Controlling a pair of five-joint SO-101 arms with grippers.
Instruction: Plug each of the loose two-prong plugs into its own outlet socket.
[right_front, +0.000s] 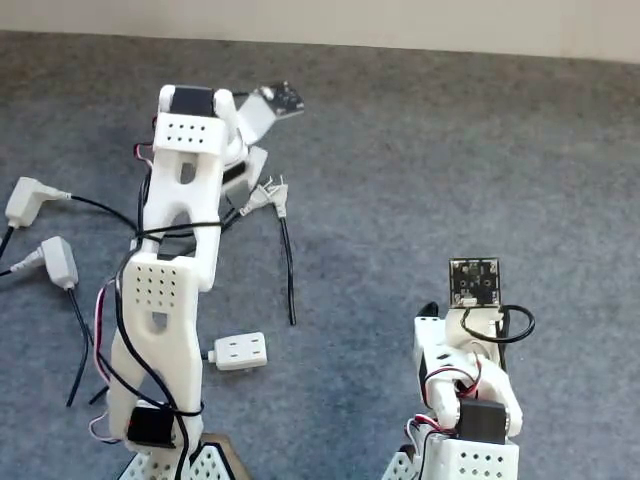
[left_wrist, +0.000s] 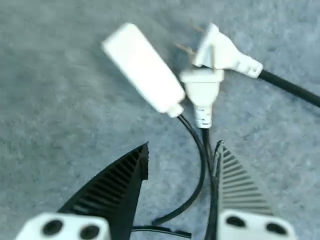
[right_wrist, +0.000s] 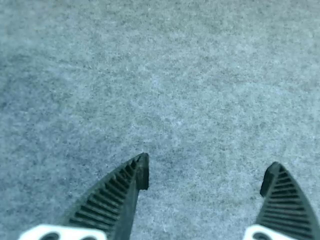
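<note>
Left claw gapes over two plugs, right claw gapes empty over carpet.

Nothing could be read in any of the 3 views. The white plugs, the outlet socket block at the lower left of the high view, and the small camera board at its lower right carried no print, number or sign clear enough to make out.
</note>
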